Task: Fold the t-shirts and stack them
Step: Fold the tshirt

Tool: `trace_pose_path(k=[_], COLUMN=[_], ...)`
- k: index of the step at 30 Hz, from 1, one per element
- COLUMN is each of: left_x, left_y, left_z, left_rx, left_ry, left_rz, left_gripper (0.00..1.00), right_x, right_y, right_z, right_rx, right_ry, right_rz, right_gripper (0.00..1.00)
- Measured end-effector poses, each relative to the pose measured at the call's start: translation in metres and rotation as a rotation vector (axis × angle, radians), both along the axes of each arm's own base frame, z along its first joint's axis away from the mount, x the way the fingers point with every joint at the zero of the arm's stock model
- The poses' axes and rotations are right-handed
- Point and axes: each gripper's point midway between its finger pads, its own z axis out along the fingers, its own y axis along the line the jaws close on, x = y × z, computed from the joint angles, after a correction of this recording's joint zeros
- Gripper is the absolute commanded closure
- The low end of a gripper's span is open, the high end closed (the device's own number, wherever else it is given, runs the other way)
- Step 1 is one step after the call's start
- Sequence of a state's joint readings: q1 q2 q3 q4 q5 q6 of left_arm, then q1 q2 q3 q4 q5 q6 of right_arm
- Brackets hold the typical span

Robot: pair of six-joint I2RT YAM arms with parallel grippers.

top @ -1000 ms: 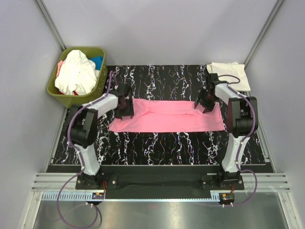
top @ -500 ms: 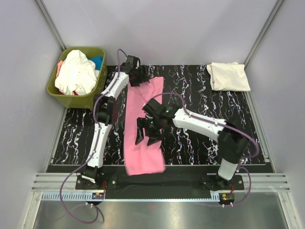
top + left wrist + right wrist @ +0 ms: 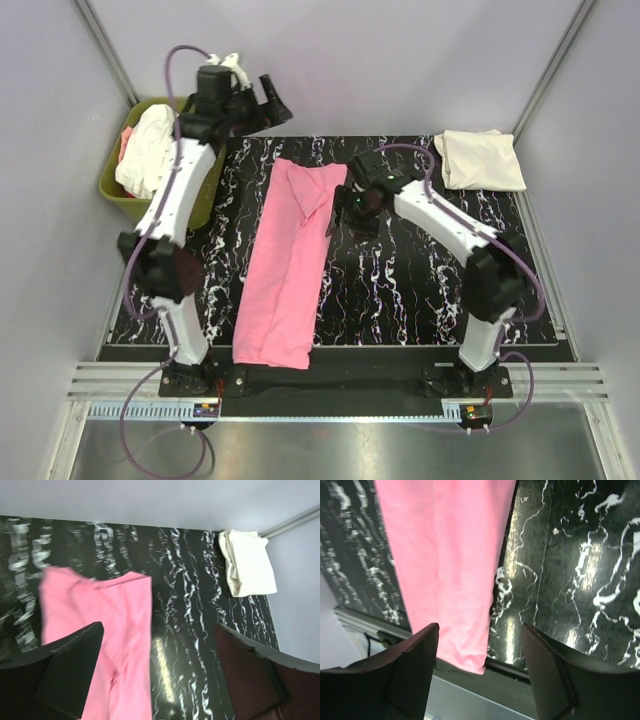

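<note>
The bright pink t-shirt [image 3: 290, 265] lies folded into a long strip on the black marbled table, running from the far middle to the near edge. It also shows in the left wrist view [image 3: 107, 630] and the right wrist view [image 3: 447, 560]. My left gripper [image 3: 262, 100] is raised high at the far left, open and empty. My right gripper [image 3: 352, 212] hovers just right of the strip's far end, open and empty. A folded cream t-shirt [image 3: 480, 160] lies at the far right corner, also in the left wrist view [image 3: 248, 564].
An olive-green bin [image 3: 205, 190] at the far left holds white [image 3: 150, 155] and other crumpled shirts, partly hidden by my left arm. The pink strip's near end [image 3: 470, 662] overhangs the table's front edge. Grey walls enclose the table.
The pink shirt, earlier a sideways strip held at both ends, now lies lengthwise. Both grippers have let go: the left has risen to the far left, the right has moved to the far middle.
</note>
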State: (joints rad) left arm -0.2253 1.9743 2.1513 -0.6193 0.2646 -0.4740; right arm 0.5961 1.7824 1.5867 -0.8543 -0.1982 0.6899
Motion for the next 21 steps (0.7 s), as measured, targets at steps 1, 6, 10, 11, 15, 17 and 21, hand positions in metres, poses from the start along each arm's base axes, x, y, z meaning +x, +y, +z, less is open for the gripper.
trace_pose_path(k=[1, 6, 10, 11, 15, 17, 21], left_x=[-0.013, -0.106, -0.184, -0.201, -0.252, -0.267, -0.281], left_y=[0.009, 0.051, 0.059, 0.059, 0.055, 0.050, 0.051], left_z=[0.007, -0.033, -0.115, -0.132, -0.163, -0.163, -0.155], left_rx=[0.010, 0.076, 0.128, 0.138, 0.168, 0.168, 0.155], left_ry=[0.000, 0.104, 0.302, 0.340, 0.415, 0.401, 0.355], left_rz=[0.013, 0.067, 0.050, 0.042, 0.005, -0.018, -0.022], left_gripper=[0.01, 0.01, 0.01, 0.01, 0.01, 0.01, 0.01], right_x=[0.005, 0.035, 0.063, 0.073, 0.116, 0.132, 0.153], right_y=[0.003, 0.020, 0.022, 0.022, 0.019, 0.018, 0.016], right_z=[-0.012, -0.072, -0.110, -0.115, -0.128, -0.133, -0.139], right_rx=[-0.021, -0.095, -0.136, -0.134, -0.131, -0.128, -0.133], right_ry=[0.021, 0.089, 0.136, 0.132, 0.106, 0.089, 0.067], right_rz=[0.010, 0.040, 0.026, 0.016, -0.018, -0.022, -0.023], right_gripper=[0.26, 0.28, 0.34, 0.35, 0.38, 0.47, 0.79])
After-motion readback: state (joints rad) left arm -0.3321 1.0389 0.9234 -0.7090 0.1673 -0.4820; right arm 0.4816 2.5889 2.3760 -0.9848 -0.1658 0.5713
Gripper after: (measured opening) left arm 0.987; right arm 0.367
